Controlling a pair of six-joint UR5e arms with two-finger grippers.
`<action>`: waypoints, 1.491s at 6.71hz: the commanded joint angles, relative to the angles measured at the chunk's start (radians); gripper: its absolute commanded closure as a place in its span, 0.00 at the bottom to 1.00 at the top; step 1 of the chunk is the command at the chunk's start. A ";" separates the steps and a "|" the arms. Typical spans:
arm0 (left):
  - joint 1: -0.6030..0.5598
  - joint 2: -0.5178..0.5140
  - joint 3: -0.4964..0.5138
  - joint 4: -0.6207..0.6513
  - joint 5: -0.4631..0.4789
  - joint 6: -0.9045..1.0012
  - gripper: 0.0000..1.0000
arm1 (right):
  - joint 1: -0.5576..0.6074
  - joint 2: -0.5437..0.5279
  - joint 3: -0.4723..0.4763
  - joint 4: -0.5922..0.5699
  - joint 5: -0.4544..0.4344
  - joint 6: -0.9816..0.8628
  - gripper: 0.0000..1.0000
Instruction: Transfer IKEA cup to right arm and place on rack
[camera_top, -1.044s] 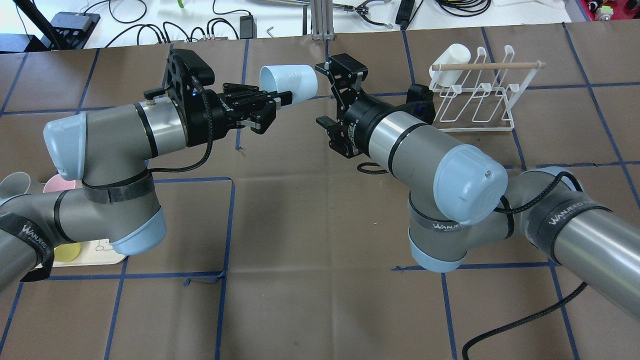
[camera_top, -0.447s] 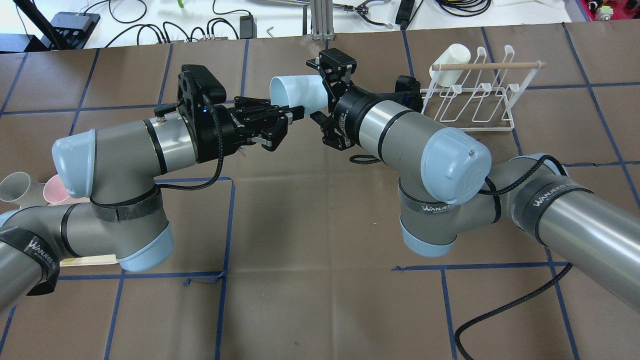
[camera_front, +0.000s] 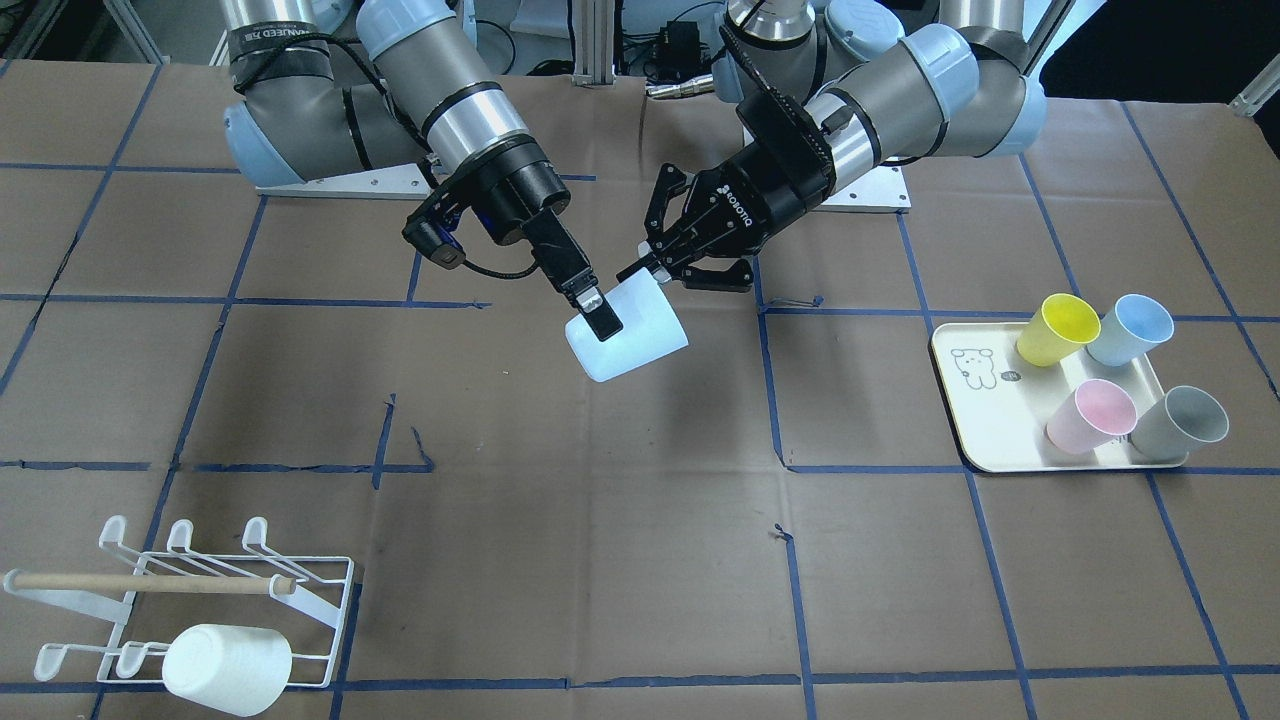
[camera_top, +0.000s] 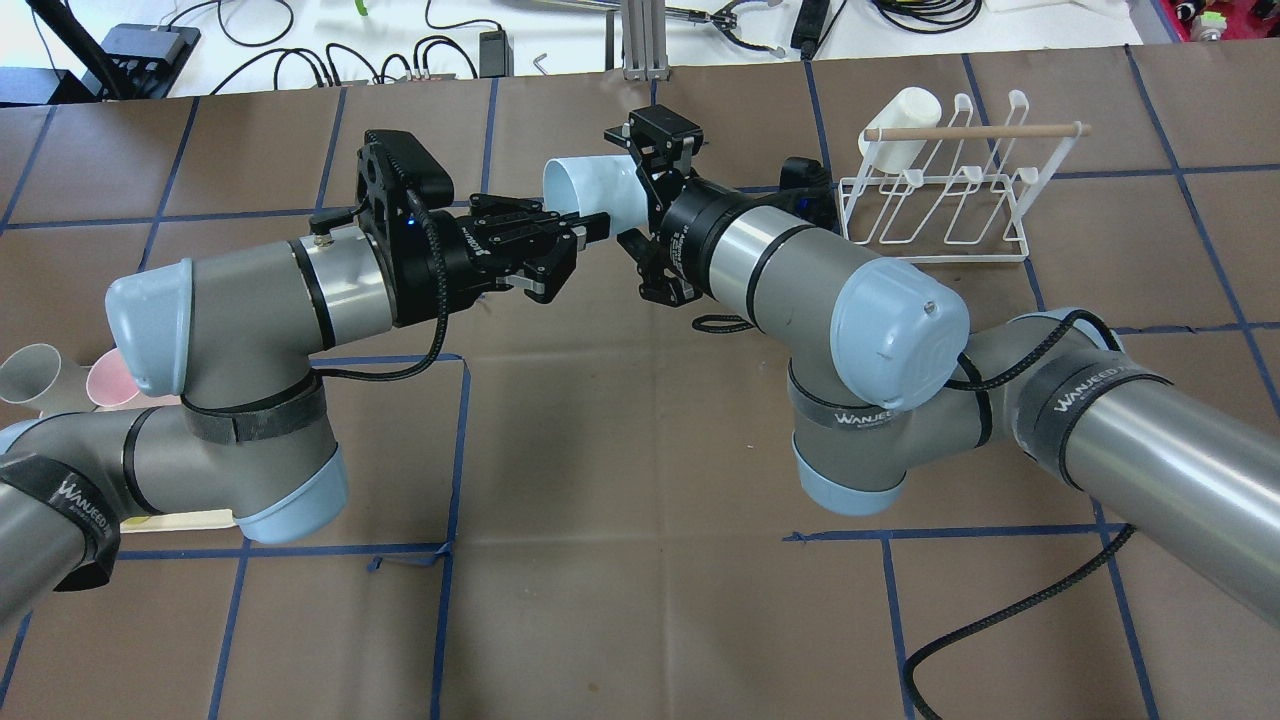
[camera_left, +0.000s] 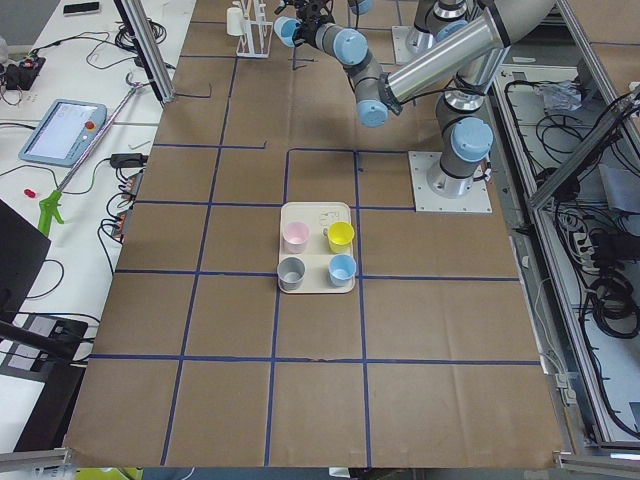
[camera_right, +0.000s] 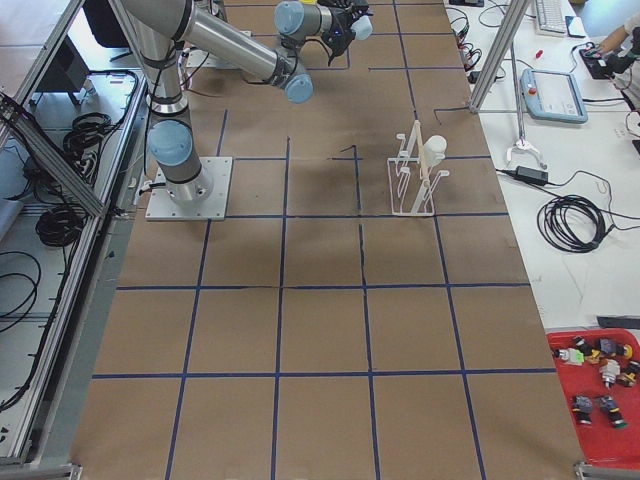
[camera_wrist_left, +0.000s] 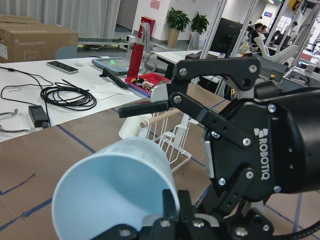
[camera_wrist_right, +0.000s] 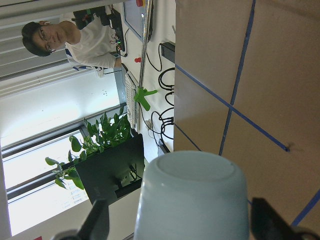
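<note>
The IKEA cup (camera_top: 588, 184) is light blue and lies sideways in the air above mid-table, also seen as the cup (camera_front: 630, 342). My left gripper (camera_top: 592, 224) is shut on the cup's rim, with one finger inside the mouth in the left wrist view. The right arm (camera_top: 800, 270) has its gripper (camera_top: 627, 188) open, jaws straddling the cup's closed end. In the right wrist view the cup's base (camera_wrist_right: 192, 192) sits between the spread fingers (camera_wrist_right: 97, 220) with gaps on both sides. The white wire rack (camera_top: 940, 195) stands at the far right.
A white cup (camera_top: 900, 125) hangs on the rack's far-left prong, under the wooden dowel (camera_top: 975, 131). A cream tray (camera_front: 990, 425) beside the left arm holds several coloured cups. A person shows beyond the table in the right wrist view.
The right gripper has moved in from beside the cup until its open jaws straddle the cup's closed end. The left gripper shifted the cup slightly right, then held still.
</note>
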 joint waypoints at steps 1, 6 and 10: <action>0.005 0.000 0.004 -0.001 -0.002 -0.001 0.99 | 0.004 0.002 0.002 0.000 0.000 0.000 0.02; 0.005 0.000 0.007 -0.001 -0.001 -0.013 0.99 | 0.004 0.034 -0.033 0.000 0.001 0.000 0.01; 0.005 0.000 0.007 -0.001 0.001 -0.013 0.98 | 0.004 0.036 -0.037 -0.001 0.001 0.000 0.10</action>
